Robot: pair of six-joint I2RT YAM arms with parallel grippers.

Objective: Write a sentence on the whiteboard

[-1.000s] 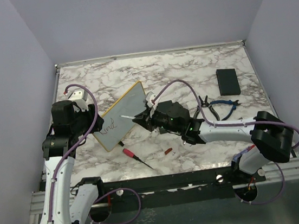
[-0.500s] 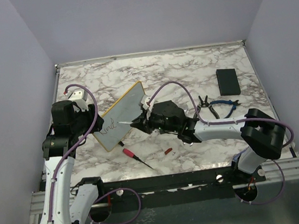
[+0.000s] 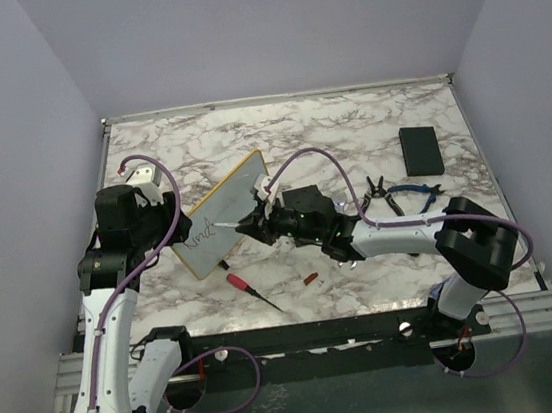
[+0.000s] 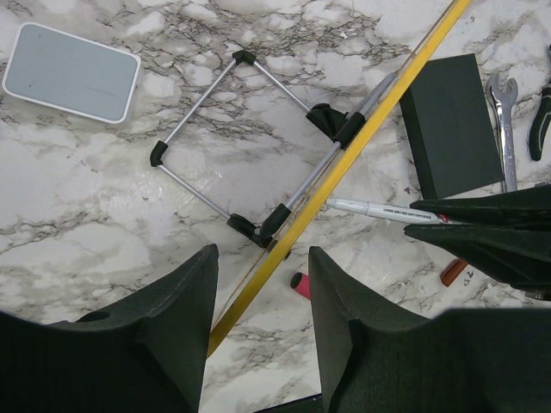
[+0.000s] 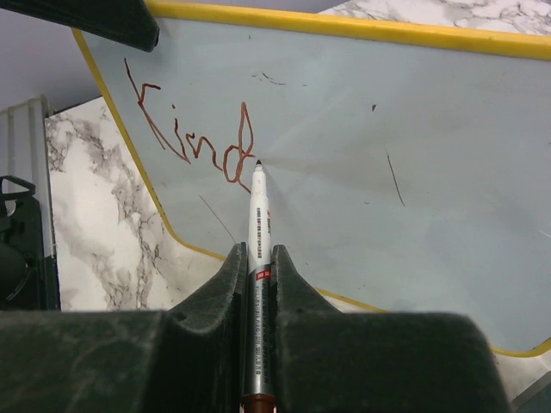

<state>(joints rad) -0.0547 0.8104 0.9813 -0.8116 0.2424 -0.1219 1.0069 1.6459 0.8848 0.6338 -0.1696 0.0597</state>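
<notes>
The whiteboard (image 3: 238,186) stands tilted on the marble, yellow-framed, its pale face (image 5: 387,129) filling the right wrist view. Red-brown handwriting (image 5: 194,138) reading "Kind" sits near its lower left corner (image 3: 201,238). My right gripper (image 5: 256,249) is shut on a white marker (image 5: 258,224), whose dark tip touches the face just right of the last letter. In the left wrist view the board shows edge-on (image 4: 370,120). That yellow edge runs between the fingers of my left gripper (image 4: 263,254), which stand apart, with marble showing beside it. The marker (image 4: 370,208) pokes in from the right.
A black slab (image 3: 420,148) lies at the back right, with blue-handled pliers (image 3: 411,198) and a wrench (image 4: 504,120) nearer. A red-handled screwdriver (image 3: 251,290) and a red cap (image 3: 311,278) lie in front. Behind the board are a wire stand (image 4: 241,138) and a pale rounded pad (image 4: 73,71).
My right gripper has slid left along the board with the marker. The left arm and the board have stayed still.
</notes>
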